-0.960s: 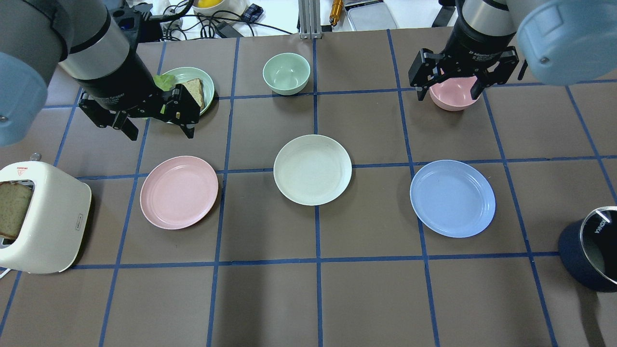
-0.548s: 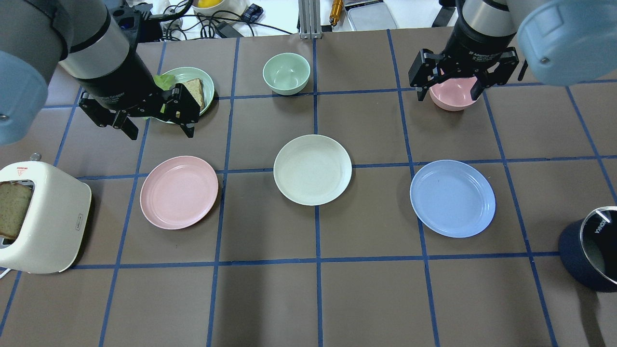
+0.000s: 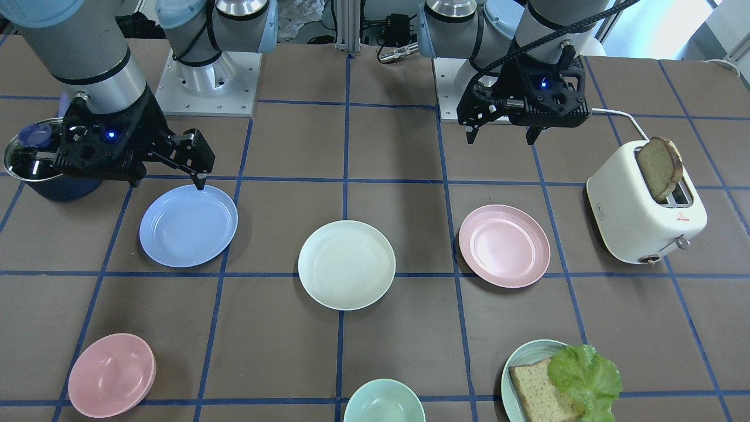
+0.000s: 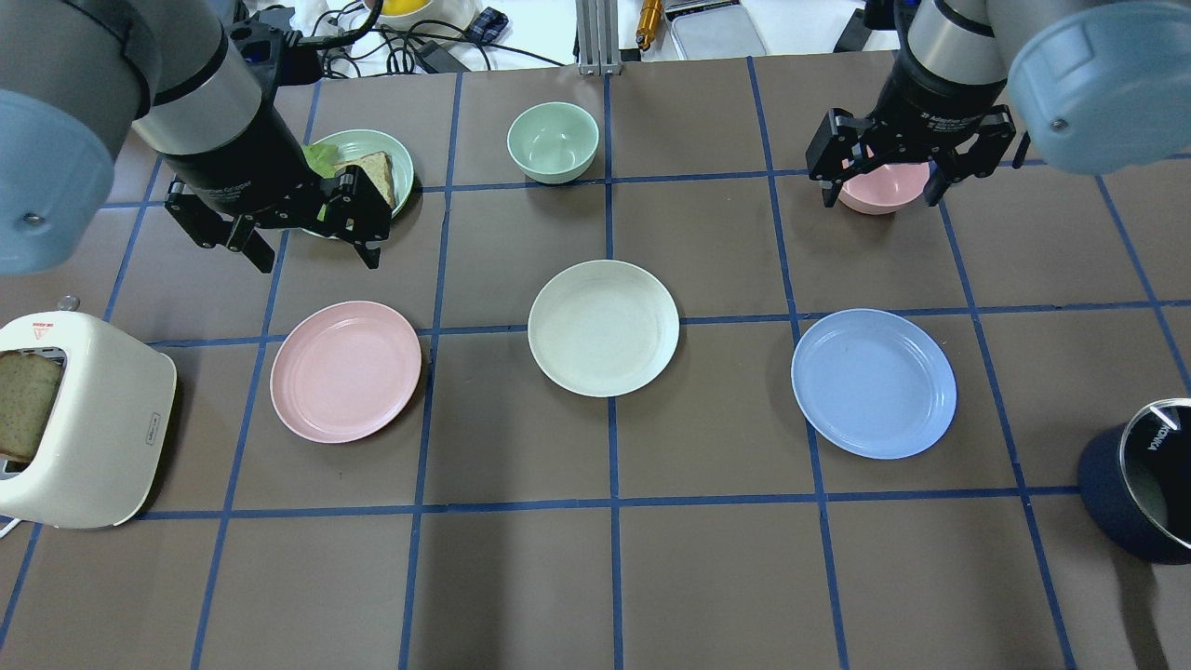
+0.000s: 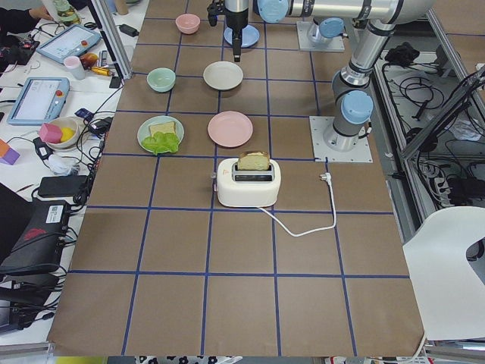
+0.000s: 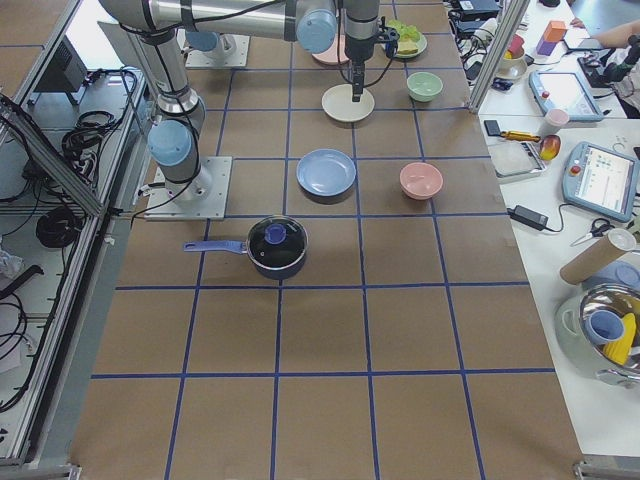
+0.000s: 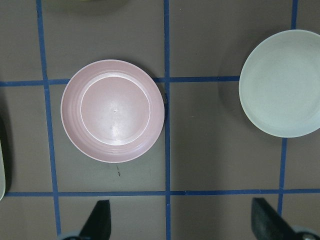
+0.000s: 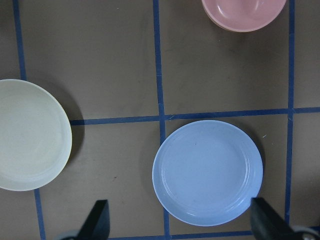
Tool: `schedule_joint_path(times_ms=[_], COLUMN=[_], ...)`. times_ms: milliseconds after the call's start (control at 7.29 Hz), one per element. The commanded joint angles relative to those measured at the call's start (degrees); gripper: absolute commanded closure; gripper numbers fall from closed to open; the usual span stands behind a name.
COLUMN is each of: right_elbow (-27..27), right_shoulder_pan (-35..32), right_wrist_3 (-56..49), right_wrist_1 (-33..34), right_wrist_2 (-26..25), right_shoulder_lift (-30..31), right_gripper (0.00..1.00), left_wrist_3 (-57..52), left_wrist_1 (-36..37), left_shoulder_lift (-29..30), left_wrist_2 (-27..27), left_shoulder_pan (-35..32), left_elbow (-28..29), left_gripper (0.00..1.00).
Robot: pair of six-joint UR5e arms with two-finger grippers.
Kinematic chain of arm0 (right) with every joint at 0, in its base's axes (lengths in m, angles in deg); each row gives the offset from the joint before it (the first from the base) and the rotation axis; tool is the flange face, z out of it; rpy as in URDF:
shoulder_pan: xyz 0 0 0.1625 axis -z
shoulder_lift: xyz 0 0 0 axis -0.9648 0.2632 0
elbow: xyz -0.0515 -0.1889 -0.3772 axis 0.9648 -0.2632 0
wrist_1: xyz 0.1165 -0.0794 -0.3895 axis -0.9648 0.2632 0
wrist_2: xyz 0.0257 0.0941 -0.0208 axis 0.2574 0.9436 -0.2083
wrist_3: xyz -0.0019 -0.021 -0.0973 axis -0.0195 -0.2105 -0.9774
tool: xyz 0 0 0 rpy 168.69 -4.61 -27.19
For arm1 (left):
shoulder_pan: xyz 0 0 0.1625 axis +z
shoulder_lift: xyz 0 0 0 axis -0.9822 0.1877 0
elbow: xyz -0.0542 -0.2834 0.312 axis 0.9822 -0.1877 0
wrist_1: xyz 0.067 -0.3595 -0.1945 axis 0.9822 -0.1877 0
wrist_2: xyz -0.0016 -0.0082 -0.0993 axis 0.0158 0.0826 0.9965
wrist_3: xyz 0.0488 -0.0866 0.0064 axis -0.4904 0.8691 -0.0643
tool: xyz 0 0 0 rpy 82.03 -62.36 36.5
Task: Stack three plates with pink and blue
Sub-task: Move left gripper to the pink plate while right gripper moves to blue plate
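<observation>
Two bulky items sit nearest, low in the overhead frame on the brown blue-taped desk [image 4: 614, 577]: a white toaster [image 4: 84, 419] holding a bread slice at lower left, and a dark blue metal pot [image 4: 1140, 479] at lower right. Mid-frame, three round shallow matte plastic plates lie flat in a row, well apart and none stacked: the pale pink plate [image 4: 345, 370] left, the cream-white plate [image 4: 603, 328] centre, the light blue plate [image 4: 873, 382] right. The left end effector [image 4: 316, 259] hangs above the desk near the pink plate, fingers spread wide and holding nothing. The right end effector [image 4: 880, 196] is also spread and empty, hanging near the light blue plate, short of the small pink plastic bowl [image 4: 875, 203] at upper right. Farthest, a mint-green bowl [image 4: 553, 141] is at top centre. A pale teal plate [image 4: 372, 140] with bread and lettuce is at upper left, partly hidden by the left arm.
</observation>
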Motion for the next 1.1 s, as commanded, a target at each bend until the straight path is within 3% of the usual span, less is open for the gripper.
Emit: schedule_joint_path(times_ms=[0, 274, 411, 548, 685, 960], right_elbow=[4.6, 14.5, 19.8, 24.4, 28.2, 31.9], right_shoulder_pan=[6.5, 14.3, 17.5, 19.6, 22.3, 25.3], right_wrist_3=[-5.7, -18.2, -22.8, -24.0, -25.8, -28.5], right_wrist_1=[1.0, 11.1, 16.6, 21.5, 22.1, 24.9], right_wrist_2=[0.2, 0.7, 1.0, 2.5, 7.2, 8.4], right_shoulder_lift=[0.0, 0.2, 0.2, 0.2, 0.1, -0.3], right_gripper=[0.00, 0.00, 0.00, 0.00, 0.03, 0.11], left_wrist_3=[-0.1, -0.4, -0.3, -0.4, -0.7, -0.9], left_wrist_1=[5.8, 18.1, 20.9, 21.0, 21.5, 21.6], left_shoulder_lift=[0.3, 0.6, 1.2, 2.4, 4.3, 7.1], left_wrist_2=[0.3, 0.2, 0.2, 0.2, 0.2, 0.2], left_shoulder_pan=[0.1, 0.2, 0.2, 0.3, 0.4, 0.5], left_elbow=[-6.1, -15.2, -17.2, -17.4, -17.3, -17.3], left_gripper=[0.02, 0.10, 0.13, 0.21, 0.30, 0.44])
